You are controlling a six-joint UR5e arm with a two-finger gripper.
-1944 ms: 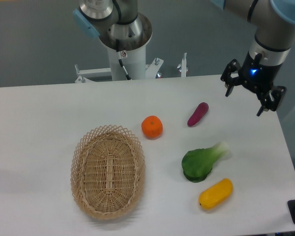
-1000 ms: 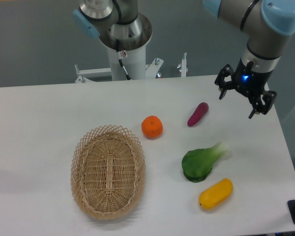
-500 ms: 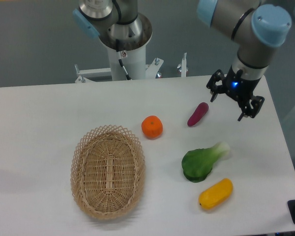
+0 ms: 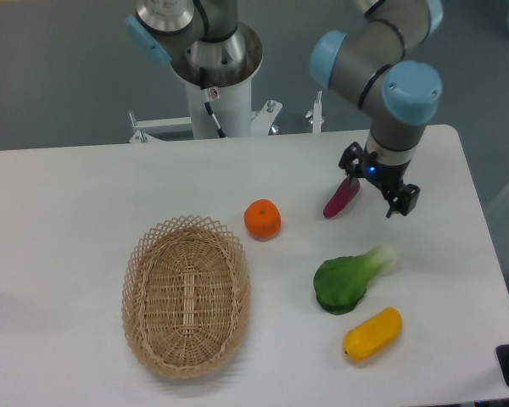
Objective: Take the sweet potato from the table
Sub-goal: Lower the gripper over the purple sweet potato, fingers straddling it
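The sweet potato (image 4: 338,200), a slim magenta-purple tuber, lies on the white table (image 4: 85,212) right of centre, slanting up to the right. My gripper (image 4: 376,188) hangs open just to its right. The left finger overlaps the tuber's upper end in the picture, and the right finger (image 4: 403,202) stands well clear of it. Whether a finger touches the tuber cannot be told. Nothing is held between the jaws.
An orange (image 4: 262,219) sits left of the tuber. A wicker basket (image 4: 187,294) lies at the front left. A leafy green vegetable (image 4: 349,279) and a yellow oblong vegetable (image 4: 372,334) lie in front. The arm's base post (image 4: 216,93) stands behind the table.
The gripper has travelled left from near the table's right edge to right beside the sweet potato, staying open. The objects on the table have not moved.
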